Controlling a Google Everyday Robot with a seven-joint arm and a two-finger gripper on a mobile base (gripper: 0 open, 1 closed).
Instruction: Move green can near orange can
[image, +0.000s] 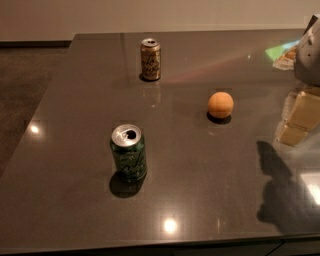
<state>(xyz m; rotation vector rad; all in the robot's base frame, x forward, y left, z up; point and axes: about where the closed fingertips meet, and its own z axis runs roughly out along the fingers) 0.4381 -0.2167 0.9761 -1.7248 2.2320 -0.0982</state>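
**A:** Where does the green can (128, 154) stand?

**B:** Upright on the dark surface (200, 170), toward the near left, with its tab opening facing up. Nothing touches it.

**A:** And the orange can (150, 61)?

**B:** Also upright, at the far side, well apart from the green one and slightly to its right. I judge the move is not yet begun.

**A:** The gripper (310, 60)?

**B:** A grey part of it and its pale tan fingers show, at the upper right edge of the view, well apart from both cans. I cannot tell whether it is open or closed. It plainly has no hold on the green can, which stands free.

**A:** Why off to the side?

**B:** Likely so that both cans show unobstructed before any reach.

**A:** Is anything in the way?

**B:** An orange ball (220, 105) lies to the right of the line between the cans, on the gripper's side. An arm coming from there would probably need to pass over or around it, since a ball rolls if nudged.

**A:** And the set-down?

**B:** There is bare surface on the near side of the orange can. Upright, just beside it and not touching, seems right.
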